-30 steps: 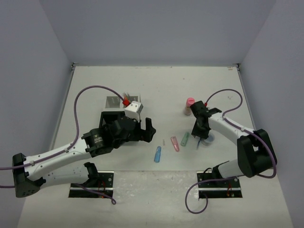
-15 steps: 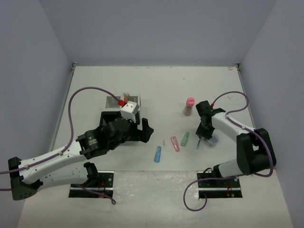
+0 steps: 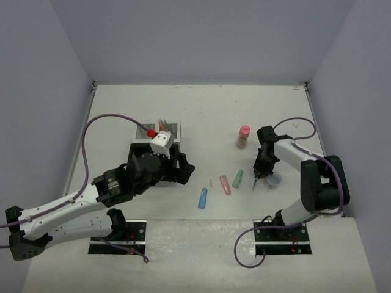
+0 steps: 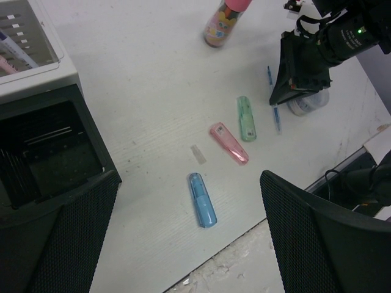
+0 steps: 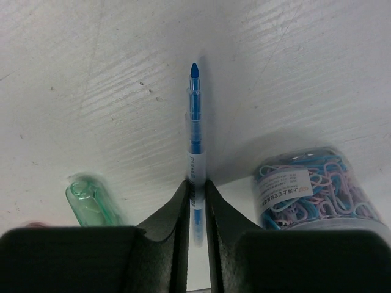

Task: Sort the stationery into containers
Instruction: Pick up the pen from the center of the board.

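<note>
My right gripper (image 5: 195,190) is shut on a thin blue pen (image 5: 194,122) that lies on the table, its tip pointing away. In the top view the right gripper (image 3: 259,173) is low beside the round tub of paper clips (image 3: 273,180). A blue capsule (image 4: 202,207), a pink capsule (image 4: 229,143) and a green capsule (image 4: 246,119) lie in the middle. The pink-capped bottle (image 3: 244,135) stands behind them. My left gripper (image 4: 183,259) hangs open beside the organiser, holding nothing. The organiser's black compartment (image 4: 49,152) and pale mesh compartment (image 4: 30,36) are at the left.
A small clear piece (image 4: 198,154) lies between the blue and pink capsules. The table's front edge (image 4: 269,232) runs just below the blue capsule. The tub (image 5: 305,186) sits close to the right of the right gripper's fingers. Several pens stand in the mesh compartment (image 3: 160,129).
My right gripper's jaws have closed onto the blue pen and the arm has shifted slightly right. The left arm has drawn back a little toward the left, still open.
</note>
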Tool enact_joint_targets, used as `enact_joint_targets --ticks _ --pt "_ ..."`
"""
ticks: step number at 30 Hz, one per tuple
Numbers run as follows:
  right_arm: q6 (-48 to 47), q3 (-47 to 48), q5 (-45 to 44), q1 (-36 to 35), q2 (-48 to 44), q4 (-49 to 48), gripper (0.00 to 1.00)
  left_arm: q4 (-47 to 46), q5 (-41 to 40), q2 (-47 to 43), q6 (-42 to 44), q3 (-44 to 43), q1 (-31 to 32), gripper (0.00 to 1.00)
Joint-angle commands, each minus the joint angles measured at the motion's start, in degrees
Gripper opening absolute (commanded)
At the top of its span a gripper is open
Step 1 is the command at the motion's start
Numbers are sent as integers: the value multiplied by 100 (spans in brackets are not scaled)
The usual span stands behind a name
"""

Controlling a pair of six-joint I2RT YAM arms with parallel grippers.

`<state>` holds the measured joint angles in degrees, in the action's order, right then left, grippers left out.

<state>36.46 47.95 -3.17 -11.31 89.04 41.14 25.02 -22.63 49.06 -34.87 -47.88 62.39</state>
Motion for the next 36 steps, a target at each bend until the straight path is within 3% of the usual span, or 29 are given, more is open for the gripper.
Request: enact_joint_targets --ticks 1,4,7,12,21,26,31,36 --pt "-328 232 264 68 91 -115 10 7 -43 -86 161 -121 10 100" --pt "-335 282 198 61 104 -95 1 -31 -48 -22 137 -119 10 100" --pt "-301 317 87 -50 -77 -27 0 -202 -1 148 29 -39 10 100" --pt "-45 458 -318 -564 -1356 401 0 -423 -101 1131 -445 -219 10 100" --pt "-282 447 -85 -1053 -3462 863 0 -50 -1029 2944 -2281 -868 10 99" --pt "-498 243 216 -1075 -4060 792 0 222 -997 4016 -2695 -1474 14 91" --pt "-576 183 294 -1119 -4229 758 0 556 -974 4990 -2876 -2112 28 72" --pt "-596 154 291 -1135 -4280 739 0 914 -972 5539 -2938 -2532 53 62"
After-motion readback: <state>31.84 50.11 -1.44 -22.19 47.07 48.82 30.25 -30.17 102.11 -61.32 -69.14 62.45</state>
